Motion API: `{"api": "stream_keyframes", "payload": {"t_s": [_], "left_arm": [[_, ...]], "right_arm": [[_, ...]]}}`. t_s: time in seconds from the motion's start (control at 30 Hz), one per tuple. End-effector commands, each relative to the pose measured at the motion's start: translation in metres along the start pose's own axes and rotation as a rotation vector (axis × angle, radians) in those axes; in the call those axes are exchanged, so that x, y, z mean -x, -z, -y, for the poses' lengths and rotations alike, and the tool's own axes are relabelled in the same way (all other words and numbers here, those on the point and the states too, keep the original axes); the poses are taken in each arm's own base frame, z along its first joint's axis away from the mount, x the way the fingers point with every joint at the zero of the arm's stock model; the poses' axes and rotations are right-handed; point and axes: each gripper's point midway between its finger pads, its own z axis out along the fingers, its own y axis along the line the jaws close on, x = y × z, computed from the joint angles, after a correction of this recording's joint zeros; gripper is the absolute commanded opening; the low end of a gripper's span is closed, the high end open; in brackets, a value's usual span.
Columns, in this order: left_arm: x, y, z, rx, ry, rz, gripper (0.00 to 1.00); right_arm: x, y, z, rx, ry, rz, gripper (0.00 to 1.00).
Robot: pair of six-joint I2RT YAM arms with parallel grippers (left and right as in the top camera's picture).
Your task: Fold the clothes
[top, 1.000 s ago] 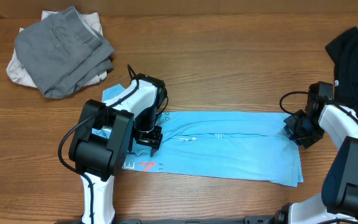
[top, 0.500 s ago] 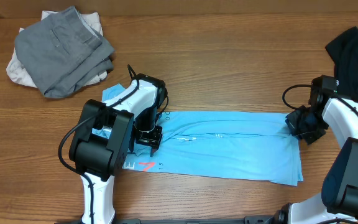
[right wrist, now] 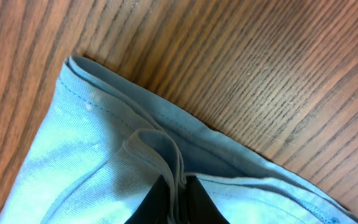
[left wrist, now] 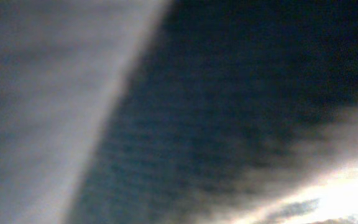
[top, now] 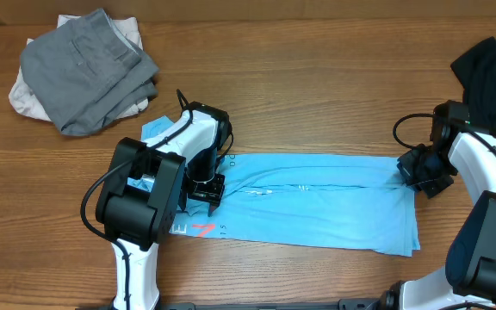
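The light blue T-shirt (top: 317,202) is laid flat as a long band on the wooden table (top: 317,86). A fold at its right end is pinched in the jaws of the right gripper (right wrist: 174,190). The left gripper (top: 205,191) is positioned over the left end; its jaw state cannot be determined.

We call it a robot lab bench: left arm (top: 140,207) and right arm (top: 489,232) mounted at the lower frame edge, wood-grain table (top: 317,86), grey clothes pile (top: 89,69) upper left, black garment (top: 493,82) upper right.
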Motion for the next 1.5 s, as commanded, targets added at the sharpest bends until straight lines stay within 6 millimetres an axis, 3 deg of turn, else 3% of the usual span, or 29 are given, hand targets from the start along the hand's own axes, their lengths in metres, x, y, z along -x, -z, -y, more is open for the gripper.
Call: {"api": "stream_keyframes", "payload": {"t_s": [0.0, 0.07, 0.33, 0.47, 0.73, 0.87, 1.1, 1.33, 1.47], "left_arm": [[0.006, 0.003, -0.003, 0.013, 0.0, 0.037, 0.64], [0.006, 0.003, -0.003, 0.013, 0.0, 0.037, 0.64], [0.005, 0.003, -0.003, 0.014, 0.0, 0.037, 0.64], [0.006, 0.003, -0.003, 0.014, 0.0, 0.037, 0.64], [0.005, 0.003, -0.003, 0.013, 0.0, 0.036, 0.57], [0.003, 0.006, -0.003, 0.015, 0.006, 0.028, 0.49], [0.002, 0.03, -0.003, 0.004, 0.02, 0.079, 0.47], [-0.009, 0.055, -0.006, -0.008, 0.038, 0.157, 0.52], [-0.012, 0.059, -0.009, -0.012, 0.044, 0.164, 0.54]], "right_arm": [[0.015, 0.01, -0.002, 0.002, -0.009, 0.05, 0.11], [0.017, 0.012, -0.002, 0.002, -0.011, 0.054, 0.19], [0.016, 0.012, -0.001, -0.001, -0.011, 0.051, 0.19], [0.015, 0.012, 0.0, -0.006, -0.011, 0.045, 0.04], [0.01, 0.016, 0.004, -0.014, -0.028, 0.034, 0.04], [0.007, 0.033, 0.006, 0.01, -0.05, 0.06, 0.04], [-0.013, 0.078, 0.025, 0.045, -0.045, 0.1, 0.04], [-0.033, 0.101, 0.044, 0.059, -0.047, 0.124, 0.04], [-0.036, 0.105, 0.049, 0.052, -0.047, 0.128, 0.04]]}}
